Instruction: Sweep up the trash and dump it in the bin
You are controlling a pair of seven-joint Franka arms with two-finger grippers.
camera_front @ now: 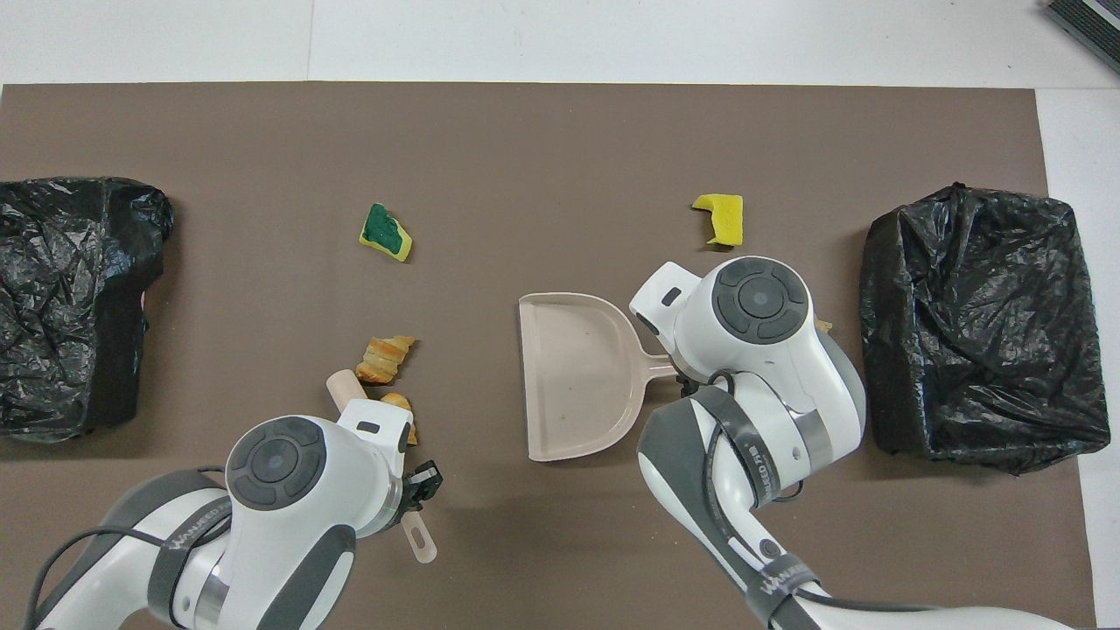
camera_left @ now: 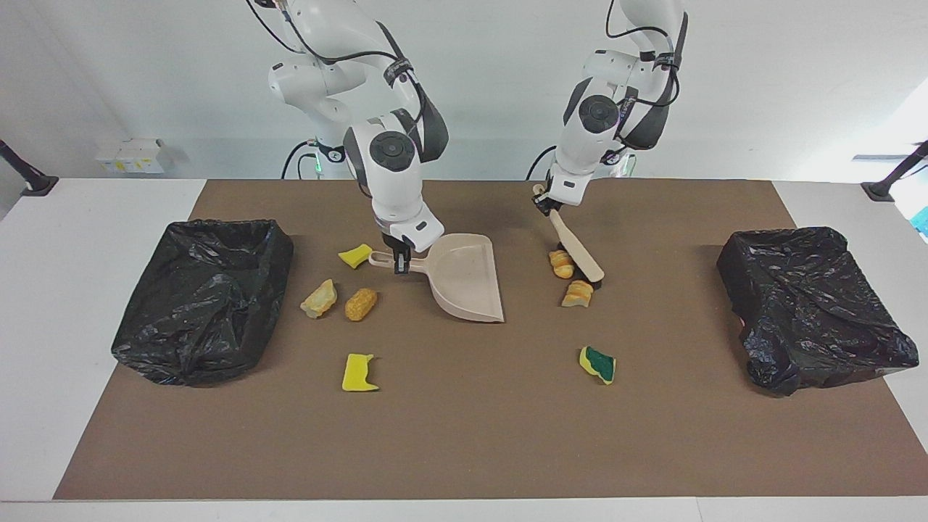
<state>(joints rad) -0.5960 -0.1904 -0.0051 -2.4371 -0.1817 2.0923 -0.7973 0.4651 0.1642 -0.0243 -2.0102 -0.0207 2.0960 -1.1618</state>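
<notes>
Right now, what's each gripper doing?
Left gripper: closed on the brush handle.
Right gripper: closed on the dustpan handle.

We see a white table (camera_left: 43,304) under a brown mat (camera_left: 464,435), with two black-bagged bins (camera_left: 203,297) (camera_left: 812,304), a beige plastic dustpan (camera_left: 464,279), and yellow sponge (camera_left: 359,373) and bread-like scraps (camera_left: 360,304) scattered between.

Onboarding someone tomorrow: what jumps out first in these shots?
Both arms hold tools mid-table: the right gripper grips the dustpan by its handle, and the left gripper angles the hand brush down beside two bread-like lumps, with the pan's open edge turned toward them. Black-lined bins sit at each end of the brown mat, with yellow sponge scraps scattered between.
</notes>
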